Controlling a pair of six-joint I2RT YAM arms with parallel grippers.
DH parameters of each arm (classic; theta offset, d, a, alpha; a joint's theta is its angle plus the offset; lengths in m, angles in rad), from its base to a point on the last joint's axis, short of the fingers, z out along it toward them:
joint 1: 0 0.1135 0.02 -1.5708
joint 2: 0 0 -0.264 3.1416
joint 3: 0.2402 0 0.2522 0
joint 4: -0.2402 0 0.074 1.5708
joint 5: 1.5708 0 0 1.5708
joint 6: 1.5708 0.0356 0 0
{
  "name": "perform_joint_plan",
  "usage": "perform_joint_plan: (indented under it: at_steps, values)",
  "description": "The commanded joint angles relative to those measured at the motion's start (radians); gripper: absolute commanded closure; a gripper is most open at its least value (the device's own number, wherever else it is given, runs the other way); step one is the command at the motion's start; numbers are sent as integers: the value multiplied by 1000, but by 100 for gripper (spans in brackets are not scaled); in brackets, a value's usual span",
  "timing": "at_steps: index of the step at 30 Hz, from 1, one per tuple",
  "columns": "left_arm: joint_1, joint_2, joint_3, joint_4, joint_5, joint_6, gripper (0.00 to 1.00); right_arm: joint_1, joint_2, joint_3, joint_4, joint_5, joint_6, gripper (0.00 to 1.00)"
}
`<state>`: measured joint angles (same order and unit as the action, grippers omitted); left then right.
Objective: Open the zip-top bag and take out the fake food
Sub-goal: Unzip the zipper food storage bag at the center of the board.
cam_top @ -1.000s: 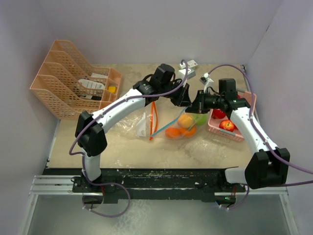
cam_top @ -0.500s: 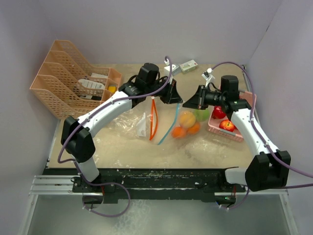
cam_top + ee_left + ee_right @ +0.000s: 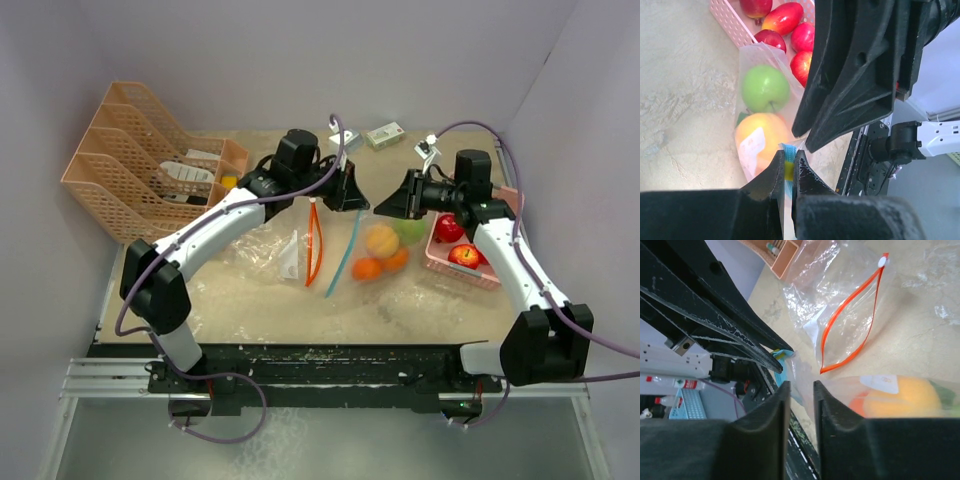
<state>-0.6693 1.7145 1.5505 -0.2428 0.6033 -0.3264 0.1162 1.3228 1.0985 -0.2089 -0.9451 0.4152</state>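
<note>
The clear zip-top bag (image 3: 372, 252) with a blue zip strip (image 3: 345, 250) lies mid-table. It holds oranges (image 3: 380, 240) and a green apple (image 3: 410, 230). My left gripper (image 3: 355, 196) is shut on the bag's yellow slider (image 3: 788, 170) and blue strip. Just past it, the left wrist view shows the green apple (image 3: 765, 87) and an orange (image 3: 760, 142) inside the film. My right gripper (image 3: 385, 207) faces the left one closely. Its fingers (image 3: 777, 405) stand a little apart with the bag film (image 3: 802, 377) loose at them. An orange (image 3: 912, 395) shows through the film.
A pink basket (image 3: 478, 275) at the right holds red apples (image 3: 463, 255), and it shows in the left wrist view (image 3: 735, 27). An empty bag with an orange zip (image 3: 315, 240) lies left of the fruit bag. A peach file rack (image 3: 140, 165) stands at the back left. A small box (image 3: 385, 134) lies at the back.
My left gripper has drawn away to the left from the right gripper with the slider in it. The blue strip has swung more upright. The right gripper moved slightly back.
</note>
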Motion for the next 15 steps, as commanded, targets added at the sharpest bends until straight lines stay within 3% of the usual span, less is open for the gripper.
perform_joint_plan:
  at_steps: [1, 3, 10, 15]
  values:
    - [23, 31, 61, 23, 74, -35, 100, -24, -32, 18, 57, -20, -60, 65]
    - [21, 48, 73, 32, 102, -49, 100, -23, -22, 18, 67, -46, -61, 59]
    - [20, 61, 82, 61, 141, -73, 100, -12, 5, 13, 93, -68, -97, 52]
    - [22, 68, 88, 55, 153, -70, 100, -5, 40, 4, 125, -69, -143, 36]
